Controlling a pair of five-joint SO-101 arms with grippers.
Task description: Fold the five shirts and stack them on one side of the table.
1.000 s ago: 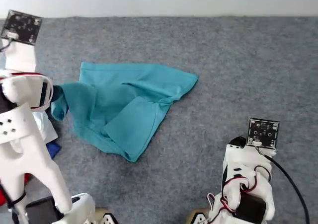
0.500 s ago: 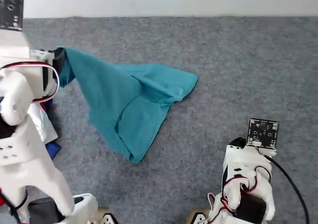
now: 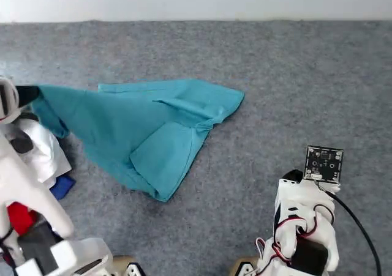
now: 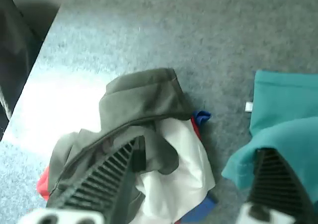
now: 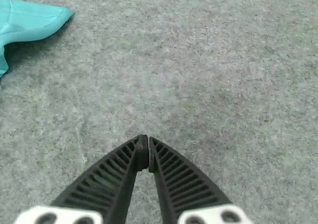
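Grey desk (image 3: 306, 74); the teal shirt (image 3: 141, 129) looks limp, best pinched at a corner; left pincer (image 4: 201, 149) gapes, right pincer (image 5: 148, 144) closed, empty

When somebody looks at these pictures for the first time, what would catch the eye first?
The teal shirt stands out most: it lies crumpled and half spread on the grey table, left of the middle. At the table's left edge sits a heap of other shirts, grey, white, red and blue, with the left gripper open above it. The right gripper is shut.
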